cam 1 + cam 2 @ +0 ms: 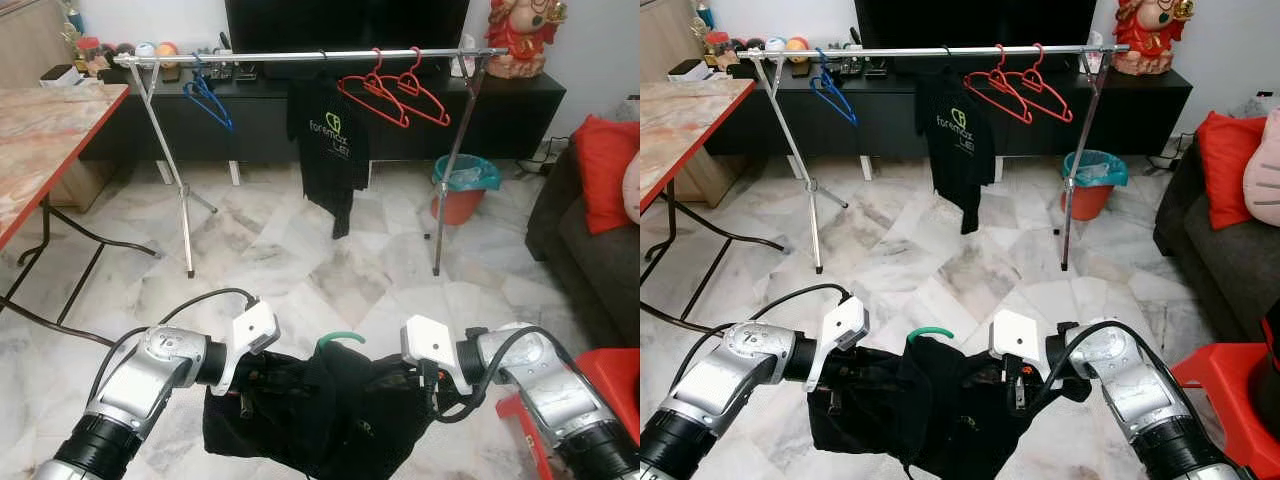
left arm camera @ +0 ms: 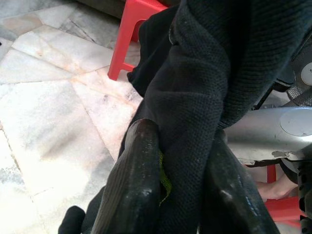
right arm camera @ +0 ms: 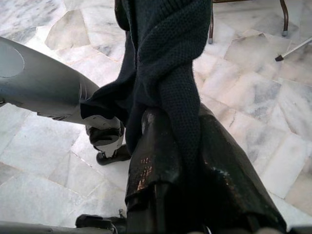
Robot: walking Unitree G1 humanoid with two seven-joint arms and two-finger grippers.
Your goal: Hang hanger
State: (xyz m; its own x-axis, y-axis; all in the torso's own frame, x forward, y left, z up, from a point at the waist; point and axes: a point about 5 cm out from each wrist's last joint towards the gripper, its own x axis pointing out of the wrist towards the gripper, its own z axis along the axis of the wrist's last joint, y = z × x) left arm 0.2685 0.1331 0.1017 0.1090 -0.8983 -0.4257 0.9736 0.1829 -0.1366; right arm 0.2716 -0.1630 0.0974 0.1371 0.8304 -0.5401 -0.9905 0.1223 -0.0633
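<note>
my left gripper (image 2: 180,195) and right gripper (image 3: 180,161) each pinch the black garment (image 1: 320,410) on its green hanger (image 1: 341,339) — long axis running between them, hook pointing up — low before the rail (image 1: 300,57).

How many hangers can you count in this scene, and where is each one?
5. A blue hanger near the rail's left end, one carrying the hung black shirt, two red hangers toward the right, and a green hanger inside the black garment both grippers hold.

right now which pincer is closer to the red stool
Right. The right pincer grips the black garment beside the red stool; the left pincer holds its far side.
</note>
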